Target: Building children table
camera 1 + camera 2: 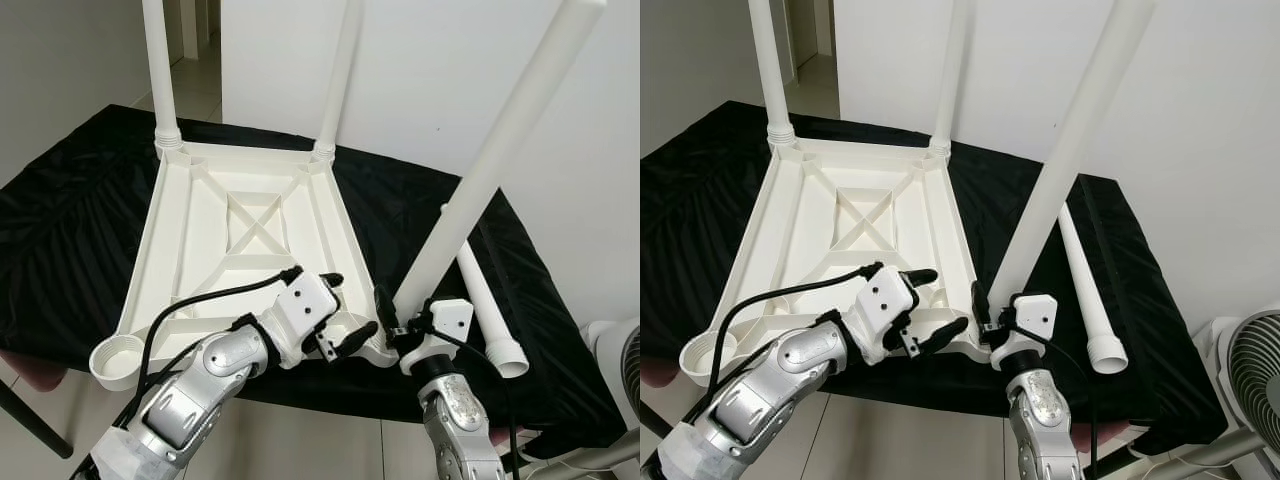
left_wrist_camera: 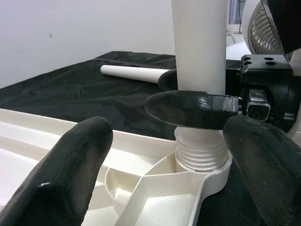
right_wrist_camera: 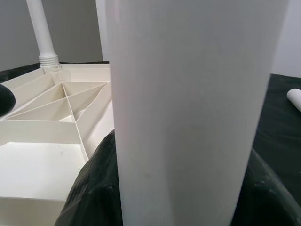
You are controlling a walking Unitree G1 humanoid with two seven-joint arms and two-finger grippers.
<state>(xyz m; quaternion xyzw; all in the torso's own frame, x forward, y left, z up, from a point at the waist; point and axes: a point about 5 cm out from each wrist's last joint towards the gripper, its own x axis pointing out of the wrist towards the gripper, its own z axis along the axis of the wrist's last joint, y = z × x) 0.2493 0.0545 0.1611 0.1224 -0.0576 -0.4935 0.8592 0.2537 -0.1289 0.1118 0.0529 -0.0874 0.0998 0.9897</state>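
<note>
While right hand [image 1: 392, 322] grips, leg [image 1: 490, 165] stands about upright

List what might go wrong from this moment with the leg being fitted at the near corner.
1. The leg held by the right pincer stands about upright while its threaded end sits in the corner socket; it may cross-thread or jam.
2. The left pincer is open beside the tabletop, not gripping it, so the top may shift under turning force.
3. The spare leg lies near the edge of the black cloth and could get knocked off.
</note>
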